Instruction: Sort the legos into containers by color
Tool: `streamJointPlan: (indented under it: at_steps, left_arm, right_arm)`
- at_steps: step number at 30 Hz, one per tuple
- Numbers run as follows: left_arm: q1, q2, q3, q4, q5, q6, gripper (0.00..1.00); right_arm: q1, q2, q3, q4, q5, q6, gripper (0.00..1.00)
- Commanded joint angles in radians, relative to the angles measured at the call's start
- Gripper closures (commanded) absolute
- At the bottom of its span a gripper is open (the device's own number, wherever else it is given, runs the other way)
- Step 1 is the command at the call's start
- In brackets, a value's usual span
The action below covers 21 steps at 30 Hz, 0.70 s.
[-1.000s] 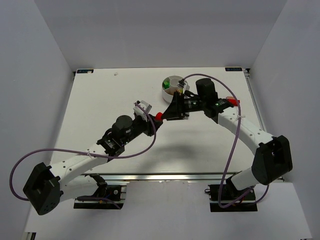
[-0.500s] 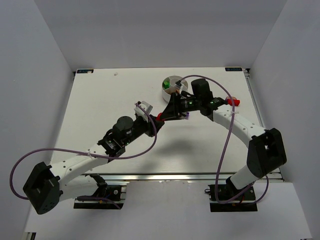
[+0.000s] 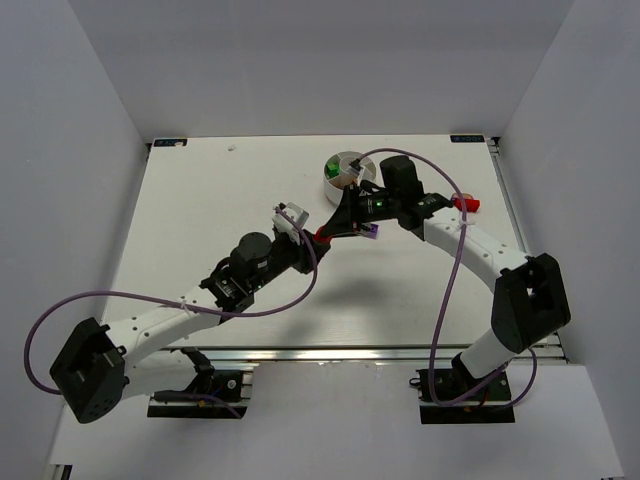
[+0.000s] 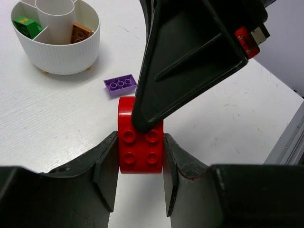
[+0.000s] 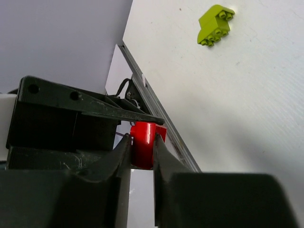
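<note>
Having just closed, the right pincer point(image 5: 141, 149) clamps the red lego point(image 4: 140, 147) (left pincer point(image 4: 140, 164) grips it too); probably a handover toward the dish point(image 4: 61, 54).

The right claw point(image 4: 148, 118) hides part of the red lego point(image 4: 140, 153); the dish point(image 4: 61, 53) is cropped.

Bright, even overhead light; white table point(image 3: 200, 200) nearly washed out. Soft shadows fall toward the near edge. Wrist views: close foreground dark, blurry; faint sheen on red brick point(image 4: 140, 152).
</note>
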<state>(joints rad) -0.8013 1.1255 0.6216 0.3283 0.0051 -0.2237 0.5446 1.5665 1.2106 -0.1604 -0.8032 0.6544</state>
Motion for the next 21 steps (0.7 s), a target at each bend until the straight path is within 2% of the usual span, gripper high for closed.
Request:
streamJointPlan:
  at_steps: [1,4,7,11,21]
  left_arm:
    - [-0.006,-0.001,0.017,0.017,-0.042,-0.023,0.62]
    - [-0.006,-0.013,0.009,0.015,-0.088,-0.049,0.47]
    - [-0.004,-0.042,-0.008,0.025,-0.138,-0.077,0.32]
    - [-0.004,-0.085,-0.017,0.012,-0.177,-0.12,0.22]
    - [-0.006,-0.197,-0.051,-0.125,-0.277,-0.267,0.16]
  right_arm:
    - [0.005,0.0,0.026,0.044,-0.033,-0.001,0.88]
    - [-0.003,-0.006,0.032,0.051,-0.044,-0.015,0.99]
    - [-0.018,0.0,0.067,0.047,-0.044,-0.058,1.0]
    - [-0.058,0.059,0.179,-0.014,-0.011,-0.209,1.0]
    - [-0.248,0.225,0.431,-0.053,0.079,-0.347,1.0]
